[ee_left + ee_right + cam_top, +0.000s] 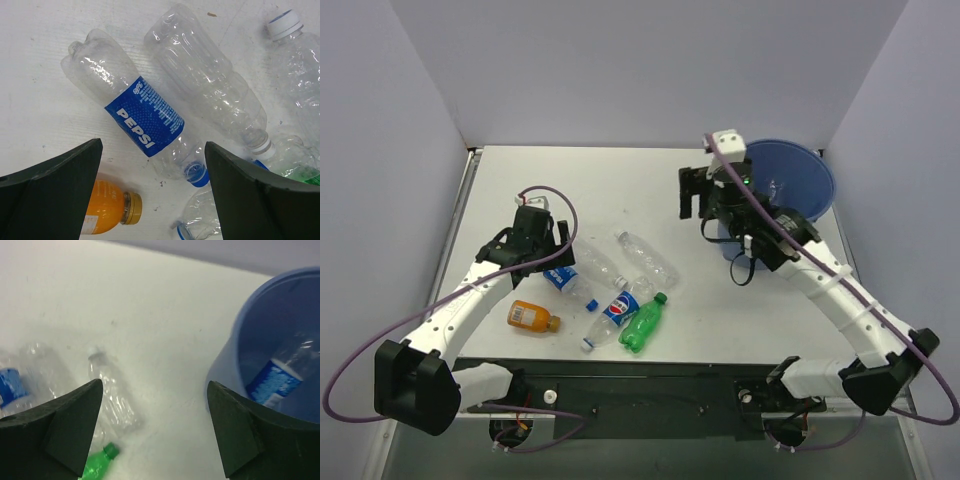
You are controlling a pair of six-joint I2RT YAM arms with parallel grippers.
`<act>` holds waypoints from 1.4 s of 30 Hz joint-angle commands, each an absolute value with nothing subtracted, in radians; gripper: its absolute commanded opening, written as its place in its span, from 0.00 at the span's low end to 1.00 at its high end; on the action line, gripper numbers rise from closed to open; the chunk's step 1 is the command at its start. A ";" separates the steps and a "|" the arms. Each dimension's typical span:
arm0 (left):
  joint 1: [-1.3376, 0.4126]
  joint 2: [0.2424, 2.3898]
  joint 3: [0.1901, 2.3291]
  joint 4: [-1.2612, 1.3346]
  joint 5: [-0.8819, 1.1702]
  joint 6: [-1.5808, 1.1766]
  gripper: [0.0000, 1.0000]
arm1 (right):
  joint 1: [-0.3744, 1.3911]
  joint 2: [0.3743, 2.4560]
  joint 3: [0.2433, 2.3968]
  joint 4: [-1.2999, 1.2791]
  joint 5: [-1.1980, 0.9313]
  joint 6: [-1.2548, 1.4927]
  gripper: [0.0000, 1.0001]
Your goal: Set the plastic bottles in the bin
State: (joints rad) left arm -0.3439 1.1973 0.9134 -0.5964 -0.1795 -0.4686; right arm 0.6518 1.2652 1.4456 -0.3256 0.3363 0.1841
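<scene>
Several plastic bottles lie in a loose cluster on the white table: a stubby orange one (pixel 533 317), a green one (pixel 642 322), two blue-labelled ones (pixel 613 312) and two clear ones (pixel 648 260). My left gripper (pixel 558 255) is open and empty, hovering over a Pepsi-labelled bottle (pixel 142 120) that lies flat between its fingers (pixel 50 195). The orange bottle (pixel 107 207) is by its left finger. The blue bin (pixel 800 180) stands at the back right with a blue-labelled bottle (pixel 280 377) inside. My right gripper (pixel 695 200) is open and empty, just left of the bin's wall (pixel 235 350).
A long clear bottle (pixel 210 85) lies right of the Pepsi one, with a white-capped bottle (pixel 300 55) beyond it. In the right wrist view a clear bottle (pixel 112 395) and the green bottle (pixel 97 465) lie below. Grey walls close in the table on three sides.
</scene>
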 commanded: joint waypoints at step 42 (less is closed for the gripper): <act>-0.337 1.204 0.960 -0.624 -0.259 -0.486 0.95 | 0.716 1.841 1.495 -0.390 -0.003 0.259 0.32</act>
